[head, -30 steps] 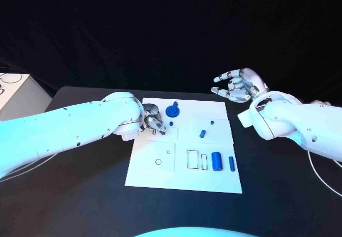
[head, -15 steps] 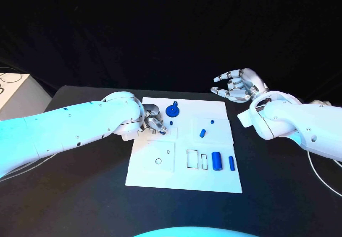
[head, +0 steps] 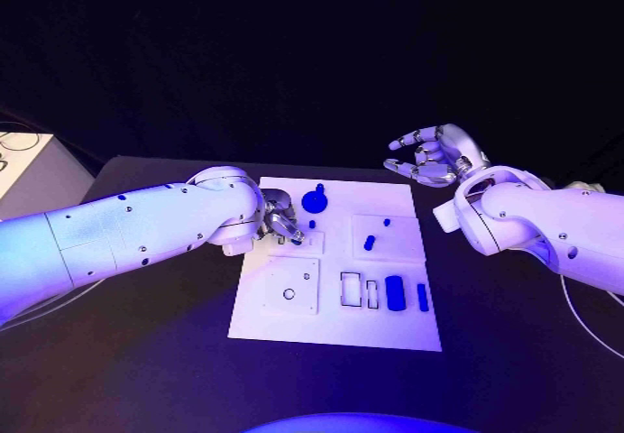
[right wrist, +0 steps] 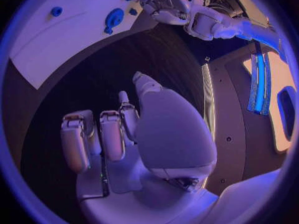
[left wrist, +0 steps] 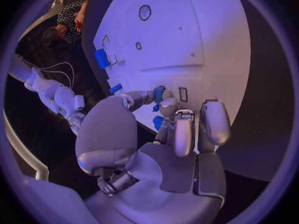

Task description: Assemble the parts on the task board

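The white task board (head: 341,317) lies mid-table. My left hand (head: 279,224) rests over its far left corner. In the left wrist view its thumb and a fingertip (left wrist: 168,106) close around a small blue peg (left wrist: 159,91), which also shows in the head view (head: 312,225). Just beyond it stands a round blue part with a knob (head: 315,200). A short blue piece (head: 370,242) lies mid-board. A blue cylinder (head: 394,293) and a thin blue bar (head: 423,297) lie at the near right. My right hand (head: 435,155) hovers off the board's far right corner, fingers apart and holding nothing.
Empty rectangular slots (head: 353,290) and a ring-shaped recess (head: 289,294) mark the board's near half. A pale box (head: 23,171) stands off the table's far left. The black table (head: 156,361) surrounds the board.
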